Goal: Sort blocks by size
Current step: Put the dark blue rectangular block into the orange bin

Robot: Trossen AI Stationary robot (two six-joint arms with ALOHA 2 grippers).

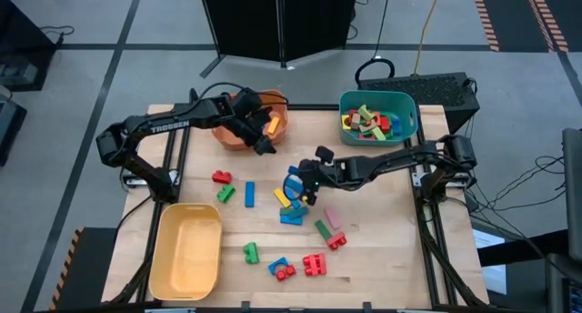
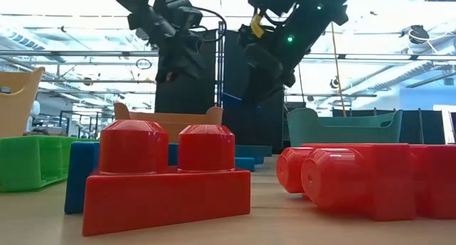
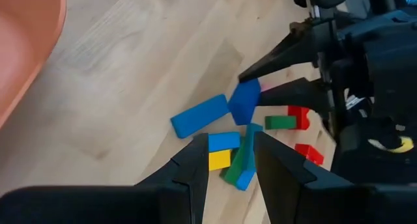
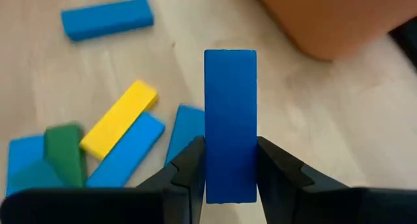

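Loose blocks lie on the wooden table: a blue, yellow and green pile (image 1: 291, 208), a red one (image 1: 221, 176), a green one (image 1: 225, 194), a blue bar (image 1: 249, 194) and red studded bricks (image 1: 315, 264). My right gripper (image 1: 297, 182) hovers above the pile, shut on a blue flat bar (image 4: 230, 107). My left gripper (image 1: 265, 146) hangs beside the orange bin (image 1: 238, 131), at its near right. Its fingers (image 3: 195, 165) stand open with nothing between them. My right gripper pinches the blue bar by its two long sides (image 4: 210, 160) between its two fingers, at the bar's near half. The fingers slant down from the table's right and lie along the bar, which sticks out past the fingertips. The bar (image 3: 244, 101) is lifted clear of the pile.
A teal bin (image 1: 405, 122) with several blocks stands at the far right. A yellow bin (image 1: 186, 249) sits at the near left. The two grippers are close together over the table's middle. More blocks lie near the front edge, among them a green one (image 1: 250, 252) and a red one (image 1: 336, 241).
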